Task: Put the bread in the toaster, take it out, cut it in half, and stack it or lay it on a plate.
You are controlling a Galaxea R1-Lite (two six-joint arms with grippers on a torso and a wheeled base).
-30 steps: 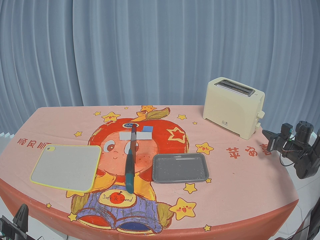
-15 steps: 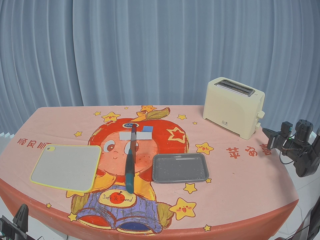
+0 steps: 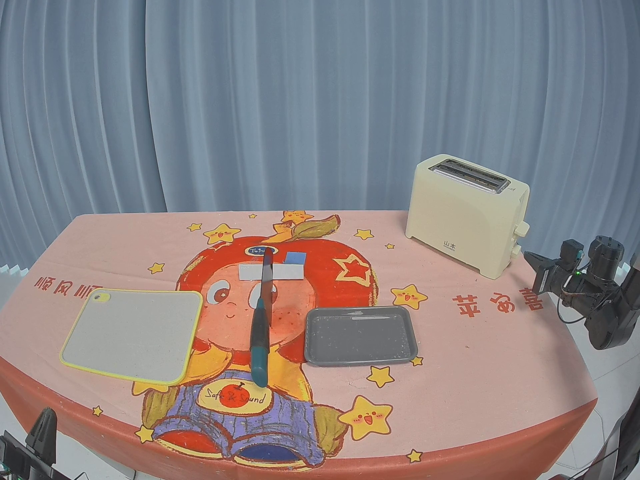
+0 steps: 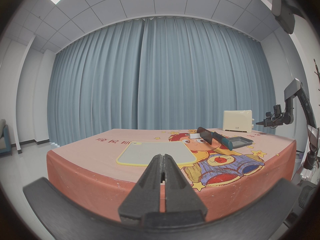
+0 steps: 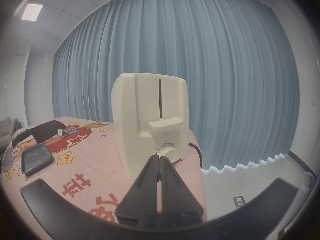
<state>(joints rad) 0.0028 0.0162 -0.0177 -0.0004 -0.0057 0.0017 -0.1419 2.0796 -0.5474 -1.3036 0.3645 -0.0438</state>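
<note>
My right tool [image 5: 159,159] is clenched with nothing in it, its two fingers pressed flat together. It hangs off the right edge of the tabletop [image 3: 480,368], pointing at the narrow end of the toaster [image 3: 467,215], near it but not touching.

My right wrist view gives what the head view does not. The toaster's lever [image 5: 165,124] sits at the low end of its slot, with a dial [image 5: 166,152] under it and a dark cord [image 5: 197,153] trailing behind. The head view shows the two slots on top, but I cannot see down into them, so I cannot tell whether the bread is inside.

My left tool [image 4: 162,158] is also clenched and empty. It sits low, off the near left edge of the tabletop, facing the cutting board [image 3: 133,335].

The knife [image 3: 260,331] lies between the board and the grey plate [image 3: 360,336]. Its teal handle points toward me and its blade is propped on a small white block [image 3: 288,272]. In the left wrist view that blade is lifted clear of the cloth.
</note>
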